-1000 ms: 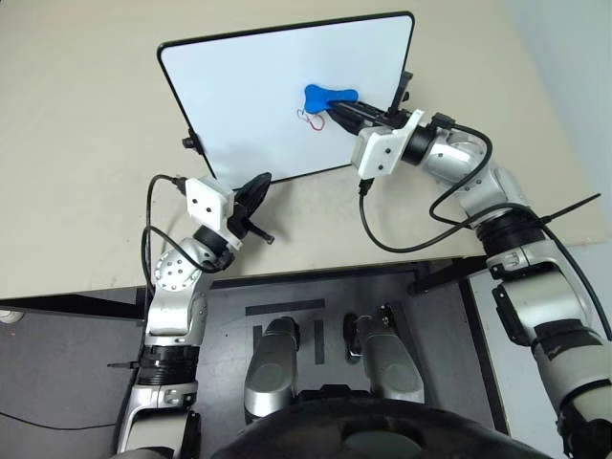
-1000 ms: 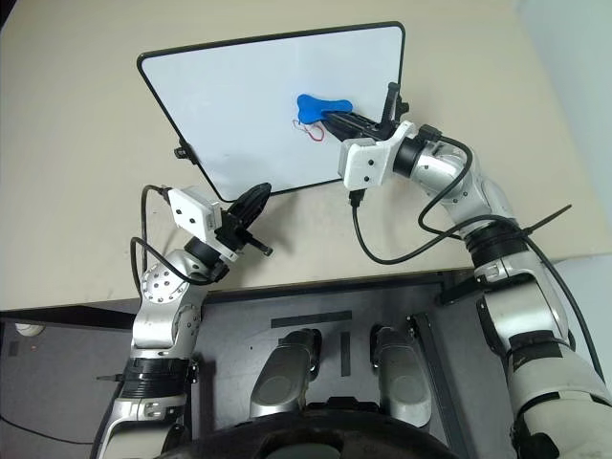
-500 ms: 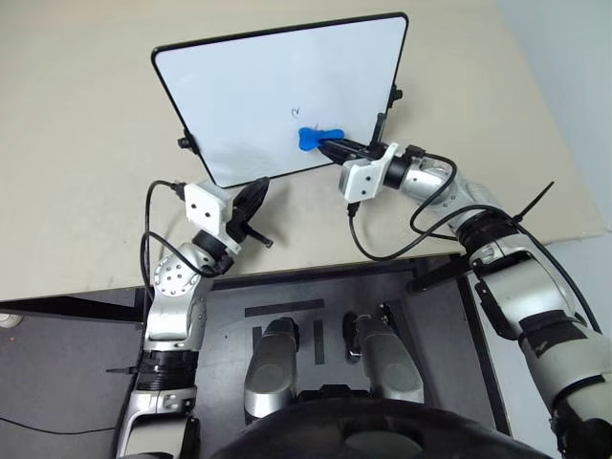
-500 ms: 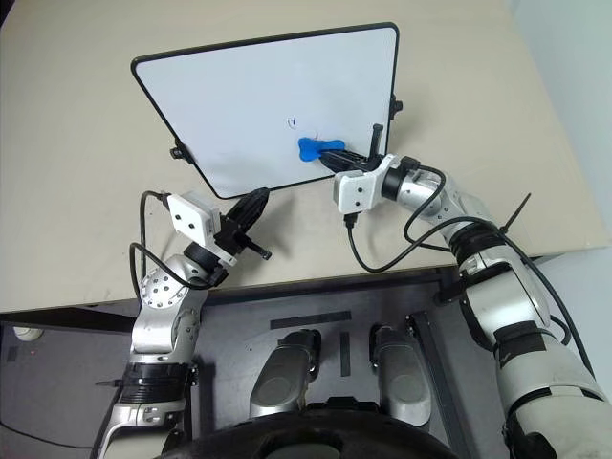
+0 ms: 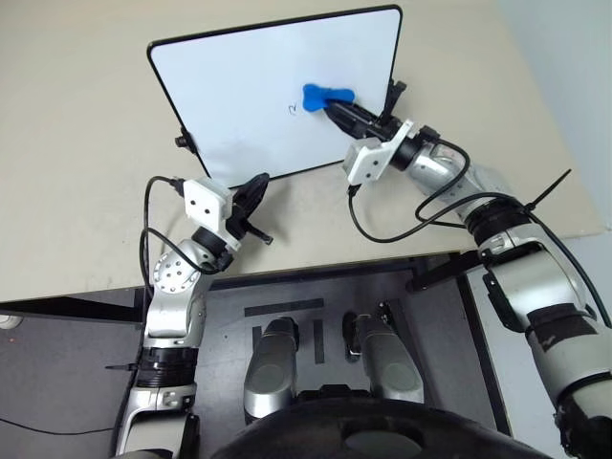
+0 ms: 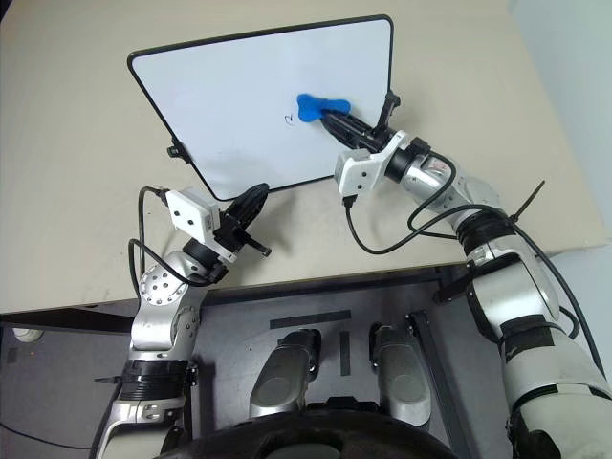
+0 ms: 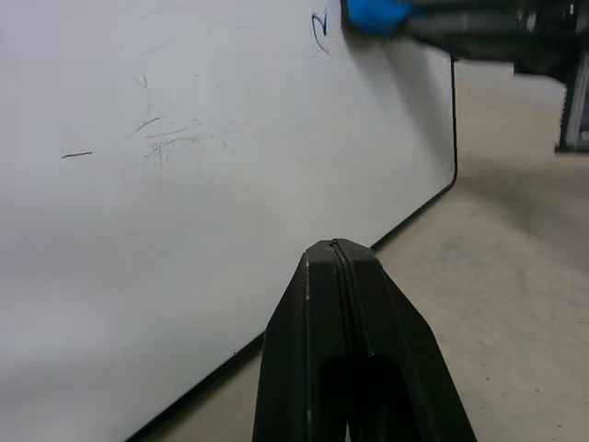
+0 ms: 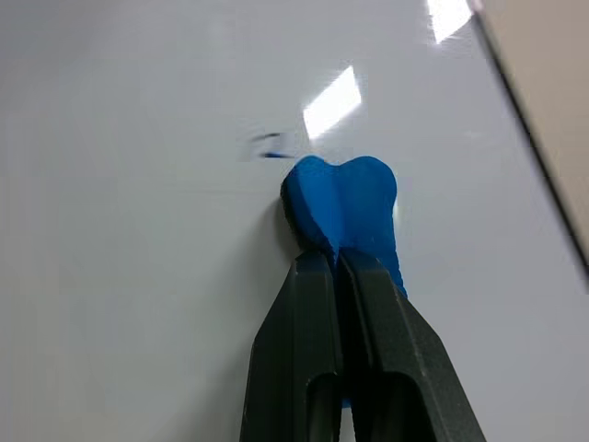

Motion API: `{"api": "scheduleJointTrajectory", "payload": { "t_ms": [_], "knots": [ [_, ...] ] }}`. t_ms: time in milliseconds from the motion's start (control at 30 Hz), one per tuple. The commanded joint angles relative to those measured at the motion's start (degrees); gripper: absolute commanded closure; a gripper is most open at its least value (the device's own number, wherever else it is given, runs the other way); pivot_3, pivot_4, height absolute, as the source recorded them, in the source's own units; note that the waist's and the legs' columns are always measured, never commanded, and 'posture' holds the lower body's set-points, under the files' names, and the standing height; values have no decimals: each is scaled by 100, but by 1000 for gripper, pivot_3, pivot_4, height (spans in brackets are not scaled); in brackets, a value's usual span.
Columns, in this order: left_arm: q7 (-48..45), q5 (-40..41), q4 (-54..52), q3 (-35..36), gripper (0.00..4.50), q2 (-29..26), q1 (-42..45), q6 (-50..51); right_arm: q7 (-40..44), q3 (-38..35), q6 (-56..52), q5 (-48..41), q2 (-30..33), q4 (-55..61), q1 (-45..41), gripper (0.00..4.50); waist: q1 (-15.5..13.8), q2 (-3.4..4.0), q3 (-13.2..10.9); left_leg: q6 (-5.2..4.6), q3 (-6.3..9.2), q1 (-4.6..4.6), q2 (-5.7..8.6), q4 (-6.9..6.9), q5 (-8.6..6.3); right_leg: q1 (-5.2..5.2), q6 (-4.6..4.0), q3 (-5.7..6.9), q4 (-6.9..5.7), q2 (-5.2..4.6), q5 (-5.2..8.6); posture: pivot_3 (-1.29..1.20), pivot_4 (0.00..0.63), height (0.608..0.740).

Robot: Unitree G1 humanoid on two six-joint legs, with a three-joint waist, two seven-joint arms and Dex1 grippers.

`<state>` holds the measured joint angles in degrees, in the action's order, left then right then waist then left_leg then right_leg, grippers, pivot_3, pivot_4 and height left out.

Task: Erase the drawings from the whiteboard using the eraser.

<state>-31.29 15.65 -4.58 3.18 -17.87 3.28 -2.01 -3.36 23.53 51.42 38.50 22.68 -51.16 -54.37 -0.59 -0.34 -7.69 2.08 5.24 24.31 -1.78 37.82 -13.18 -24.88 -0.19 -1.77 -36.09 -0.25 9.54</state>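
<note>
A: Start nearest to you. What is the left gripper (image 5: 256, 185) doing?

B: Its fingers are pressed together on nothing, as you can see in the left wrist view. It sits over the tan table (image 5: 86, 143), just off the near edge of the board (image 5: 239, 86), tip pointing at that edge. I cannot tell whether it touches the frame.

A: Next out, the right gripper (image 5: 337, 108)?

B: Clenched on the eraser (image 5: 327, 94). In the right wrist view the two fingers (image 8: 308, 322) pinch the blue piece at its narrow waist, and one lobe sticks out past the tips. The arm reaches in from your right, across the board's right side.

A: Where is the eraser on the board?

B: Right of centre in the upper half, lying against the white surface or just off it; contact is not clear to me.

A: And the drawings (image 5: 292, 109)?

B: You have one small dark squiggle, just to the left of the eraser and apart from it. Faint thin grey marks (image 7: 166, 138) show nearer the left gripper in the left wrist view.

A: The board itself?

B: Propped up on the table, turned at a slant, black knobs (image 5: 180, 142) on its side edges.
</note>
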Motion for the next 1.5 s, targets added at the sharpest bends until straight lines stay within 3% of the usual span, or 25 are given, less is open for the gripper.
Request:
{"api": "scheduleJointTrajectory", "payload": {
  "t_ms": [33, 433, 900, 1367, 1500],
  "knots": [
    [-36, -17, -153, -35, 4500, -8, 56, -73, -60, -72, -44, -88, 24, 40, -116, 4477, 0, 0, 0, 0, 0, 0, 0, 0, 0, 0, 0, 0, 1, 0, 0, 0, 150, 740],
    [-17, -23, -172, -27, 4500, -10, 50, -71, 622, 363, -20, -65, -249, -579, 188, 4477, 23, 1, 0, 17, 0, -5, -1, -2, -10, 0, -2, 0, 4, 0, -7, 0, 150, 740],
    [-29, -12, -167, -26, 4500, -7, 46, -77, -296, 54, -28, 34, -181, 309, -373, 4477, 49, 2, -1, -1, -1, 9, -1, -14, 1, -22, -2, 0, 9, 1, -6, 0, 150, 740],
    [-14, -26, -142, -41, 4500, 5, 67, -87, 63, 627, -310, 326, -377, -292, 62, 4477, 42, 1, -1, -10, -1, 0, -1, -26, 6, -21, -6, 2, 10, 0, -4, 0, 150, 740],
    [-27, -19, -131, -36, 4500, -6, 76, -84, 134, 667, -328, 291, -381, -332, 94, 4477, 42, 1, -1, 48, -1, -2, -1, -27, -28, -23, -18, 3, 10, 0, -22, 0, 150, 740]
  ]
}}
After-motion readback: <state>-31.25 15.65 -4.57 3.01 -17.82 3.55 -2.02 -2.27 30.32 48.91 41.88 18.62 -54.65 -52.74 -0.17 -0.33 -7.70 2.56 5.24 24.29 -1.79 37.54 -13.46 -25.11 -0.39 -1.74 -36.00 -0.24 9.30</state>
